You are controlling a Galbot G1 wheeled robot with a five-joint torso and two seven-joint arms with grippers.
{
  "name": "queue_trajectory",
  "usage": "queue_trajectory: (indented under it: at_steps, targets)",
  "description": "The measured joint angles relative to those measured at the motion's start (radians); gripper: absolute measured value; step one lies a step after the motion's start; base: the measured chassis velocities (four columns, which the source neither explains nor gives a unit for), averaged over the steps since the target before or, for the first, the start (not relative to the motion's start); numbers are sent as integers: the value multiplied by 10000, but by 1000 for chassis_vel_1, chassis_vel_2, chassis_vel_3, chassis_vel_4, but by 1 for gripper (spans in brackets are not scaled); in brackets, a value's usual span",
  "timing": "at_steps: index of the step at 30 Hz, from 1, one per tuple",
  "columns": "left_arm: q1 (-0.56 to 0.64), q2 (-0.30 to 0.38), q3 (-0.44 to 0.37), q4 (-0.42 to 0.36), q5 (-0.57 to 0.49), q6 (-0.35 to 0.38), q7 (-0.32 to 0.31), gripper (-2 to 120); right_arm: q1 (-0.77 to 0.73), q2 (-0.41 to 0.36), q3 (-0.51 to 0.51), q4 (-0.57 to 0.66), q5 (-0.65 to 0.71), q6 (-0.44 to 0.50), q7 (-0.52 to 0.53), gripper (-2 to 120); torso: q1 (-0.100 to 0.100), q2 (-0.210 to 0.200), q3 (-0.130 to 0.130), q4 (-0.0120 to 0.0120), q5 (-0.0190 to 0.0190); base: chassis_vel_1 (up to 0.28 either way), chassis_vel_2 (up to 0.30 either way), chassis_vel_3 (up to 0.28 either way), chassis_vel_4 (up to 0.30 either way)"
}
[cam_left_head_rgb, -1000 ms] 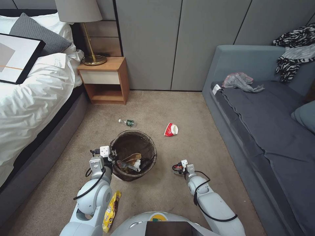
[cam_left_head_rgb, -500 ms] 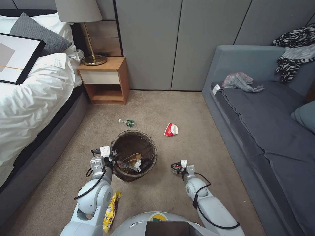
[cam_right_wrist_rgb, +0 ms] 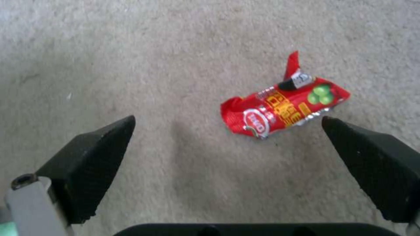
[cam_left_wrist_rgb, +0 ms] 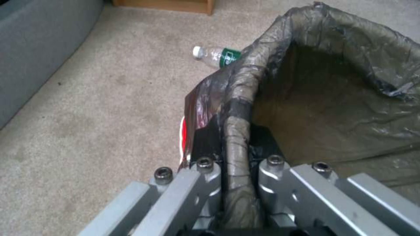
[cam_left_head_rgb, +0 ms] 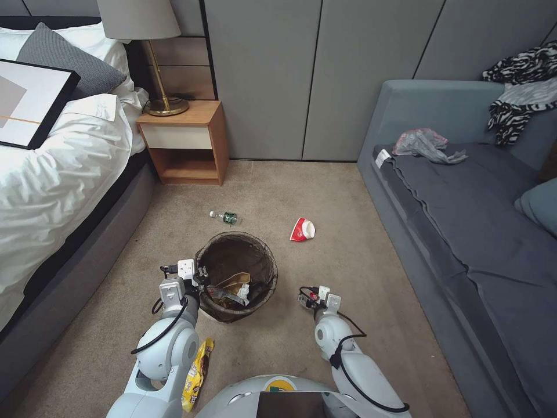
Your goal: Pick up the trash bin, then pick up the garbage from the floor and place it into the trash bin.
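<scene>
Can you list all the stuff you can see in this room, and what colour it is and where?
Round trash bin with dark brown liner: one, on the tan carpet, litter inside.
Small plastic bottle, green label: one, carpet beyond bin.
Crushed red-and-white paper cup: one, carpet.
Red snack wrapper: one, carpet under right gripper.
Yellow snack wrapper: one, carpet by left arm.
Wooden nightstand: one, brass lamp on it.
White bed: left.
Grey sofa: right.
Left gripper: clamped on bin rim.
Right gripper: open above red wrapper.
</scene>
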Motion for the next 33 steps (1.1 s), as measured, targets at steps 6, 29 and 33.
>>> queue_trajectory:
  at_steps: [6, 29, 33]
  targets:
    - [30, 12, -3, -7, 9, -10, 6, 5, 99, 558, 118, -141, 656, 151, 594, 100, 0, 0, 0, 1, 0, 0, 0, 0, 0]
    - [95, 12, 23, 27, 127, -54, 41, 5, 678, 1129, 773, -1625, 738, 1207, 406, 100, 0, 0, 0, 2, 0, 0, 0, 0, 0]
    - [122, 9, 44, 41, 164, -55, 43, 5, 642, 1178, 907, -1800, 732, 1315, 343, 100, -1, 2, -1, 2, 0, 0, 0, 0, 0]
